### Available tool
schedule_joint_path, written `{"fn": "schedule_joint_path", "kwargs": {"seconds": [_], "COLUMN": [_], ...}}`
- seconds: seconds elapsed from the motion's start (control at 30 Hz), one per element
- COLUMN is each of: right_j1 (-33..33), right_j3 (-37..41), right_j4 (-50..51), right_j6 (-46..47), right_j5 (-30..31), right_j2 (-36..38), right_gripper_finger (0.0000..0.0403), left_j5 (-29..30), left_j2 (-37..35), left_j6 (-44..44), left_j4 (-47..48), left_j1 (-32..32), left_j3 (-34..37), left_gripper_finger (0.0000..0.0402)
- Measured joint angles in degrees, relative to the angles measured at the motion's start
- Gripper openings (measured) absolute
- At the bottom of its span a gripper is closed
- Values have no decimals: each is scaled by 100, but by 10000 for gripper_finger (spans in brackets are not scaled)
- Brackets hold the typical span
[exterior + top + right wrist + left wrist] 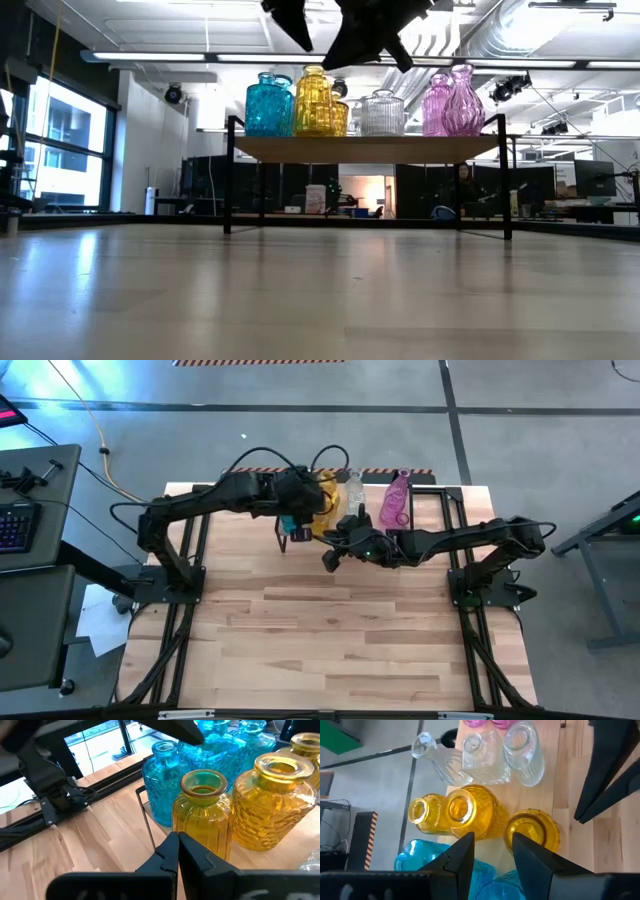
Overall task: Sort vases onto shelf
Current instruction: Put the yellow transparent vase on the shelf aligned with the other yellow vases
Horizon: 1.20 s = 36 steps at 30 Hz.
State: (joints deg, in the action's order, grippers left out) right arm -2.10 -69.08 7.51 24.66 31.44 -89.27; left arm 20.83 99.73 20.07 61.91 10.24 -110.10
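The table [340, 630] is filling most of the high view, and the shelf [365, 148] is standing at its 12 o'clock edge, its board running 9 to 3 on thin black legs. Every vase is standing on that board, long axis upright and mouth pointing up. By colour, from 9 toward 3 o'clock in the low view, they are running blue [268, 106], yellow [314, 102], clear [381, 113] and pink [462, 101]. The left wrist view is showing three yellow vases [470, 812] and three clear ones [523, 752], while the blue ones are being cut off by the frame edge and by the fingers, so their count is uncertain there; the right wrist view is showing at least three blue vases [162, 782], overlapping and hard to separate. Two pink vases are showing in the low view, one partly hidden behind the other, and only slivers of pink are appearing in the left wrist view. The left gripper [492, 852] is hanging above the yellow group with its jaws parted and nothing between them. The right gripper [177, 847] is sitting just off the shelf's 6 o'clock side, its fingers pressed together and empty, pointing at a ribbed yellow vase [202, 815].
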Motion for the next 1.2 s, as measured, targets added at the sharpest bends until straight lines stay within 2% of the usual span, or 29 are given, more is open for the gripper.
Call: {"fn": "schedule_joint_path", "kwargs": {"seconds": [0.3, 0.47, 0.67, 0.9, 1.03, 1.2], "right_j1": [-276, -456, -673, -968, -1190, -1582], "right_j3": [-51, -560, -1693, -2933, -3404, -3639], "right_j4": [94, 546, 1896, 3556, 4696, 5927], "right_j6": [199, -21, -492, -670, -241, 715], "right_j5": [-2, 21, 56, 621, 826, 1127], "right_j2": [158, 260, 280, 282, 284, 284], "right_gripper_finger": [0, 0, 0, 0, 0, 0], "left_j5": [-65, -74, -146, -284, -524, -529], "left_j2": [-426, -798, -1228, -1719, -2009, -2368], "left_j6": [-406, -755, -1141, -1601, -1948, -2449], "left_j4": [592, 578, 631, 898, 968, 763], "left_j1": [-256, -439, -504, -527, -705, -1145], "left_j3": [0, 0, 0, 209, 747, 1673], "left_gripper_finger": [125, 125, 125, 125, 125, 125]}}
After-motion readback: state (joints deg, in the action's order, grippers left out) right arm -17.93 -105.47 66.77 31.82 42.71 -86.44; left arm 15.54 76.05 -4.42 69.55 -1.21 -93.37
